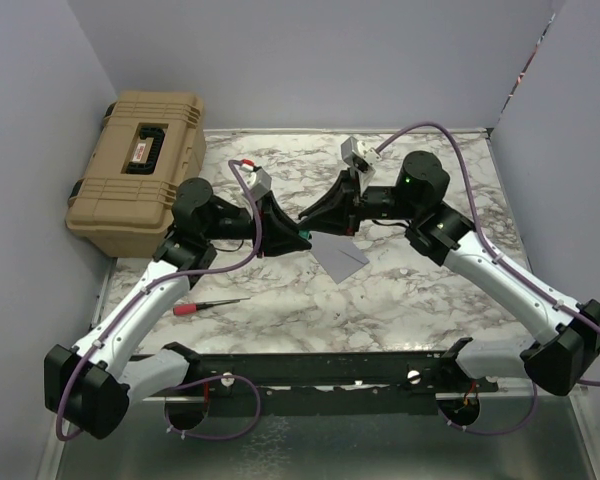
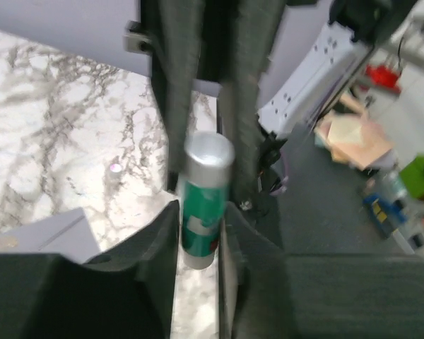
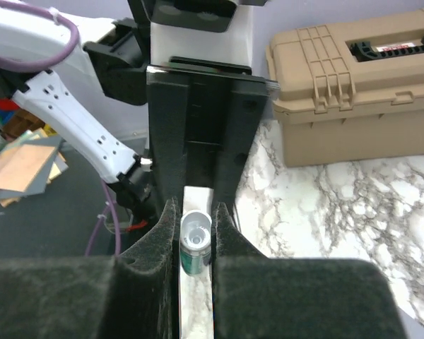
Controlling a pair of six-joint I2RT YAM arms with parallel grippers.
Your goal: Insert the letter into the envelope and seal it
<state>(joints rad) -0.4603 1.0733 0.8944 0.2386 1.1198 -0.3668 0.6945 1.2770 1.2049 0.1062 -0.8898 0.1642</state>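
Note:
A green glue stick [image 1: 302, 234] with a silver-white end hangs above the marble table, between both grippers. My left gripper [image 1: 300, 243] is opening around its lower part [image 2: 200, 229]. My right gripper [image 1: 304, 217] is shut on its hollow white end [image 3: 196, 236]. The two grippers meet tip to tip. The grey-lilac envelope [image 1: 338, 258] lies flat on the table just right of and below them; one corner shows in the left wrist view [image 2: 49, 229]. The peach-tan letter is not in view.
A tan hard case [image 1: 140, 170] stands at the back left, also in the right wrist view [image 3: 353, 78]. A red-handled screwdriver [image 1: 208, 305] lies on the table front left. Grey walls enclose the back and sides.

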